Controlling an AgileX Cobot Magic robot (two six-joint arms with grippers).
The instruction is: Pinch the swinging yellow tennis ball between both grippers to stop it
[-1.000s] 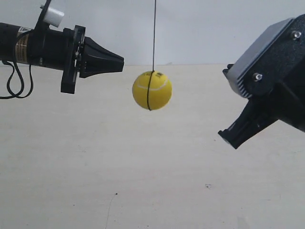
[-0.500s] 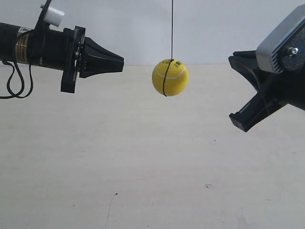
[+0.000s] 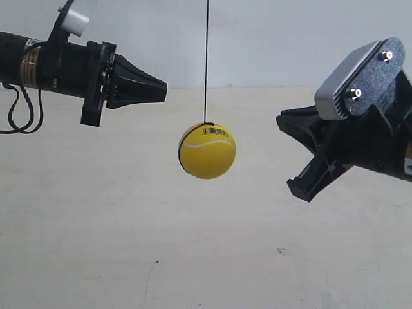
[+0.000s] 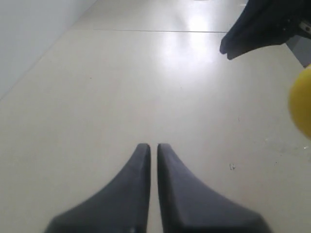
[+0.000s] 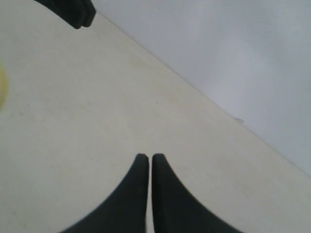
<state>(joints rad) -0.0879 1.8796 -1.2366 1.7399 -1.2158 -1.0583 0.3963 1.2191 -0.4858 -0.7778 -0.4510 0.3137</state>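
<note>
The yellow tennis ball (image 3: 206, 151) hangs on a thin dark string (image 3: 206, 64) in the gap between both grippers, touching neither. My left gripper (image 3: 164, 85), with the white cylinder, is at the exterior view's left, shut, its tip above and left of the ball. My right gripper (image 3: 322, 154), with the grey screwed box, is at the exterior view's right, level with the ball and apart from it. In the left wrist view the left gripper (image 4: 153, 145) is shut, with the ball (image 4: 301, 102) at the edge. The right gripper (image 5: 147, 156) is shut too, and the ball (image 5: 2, 87) shows as a blur at the edge.
A pale beige table (image 3: 129, 244) lies below, with a white wall (image 3: 290, 38) behind. A black cable (image 3: 19, 112) loops under the left arm. The right gripper (image 4: 257, 26) shows in the left wrist view, and the left gripper (image 5: 73, 12) in the right wrist view.
The ball swung right and up, then back left and lower, turning its barcode to the camera. The right gripper turned and moved left toward it. The left gripper stayed put.
</note>
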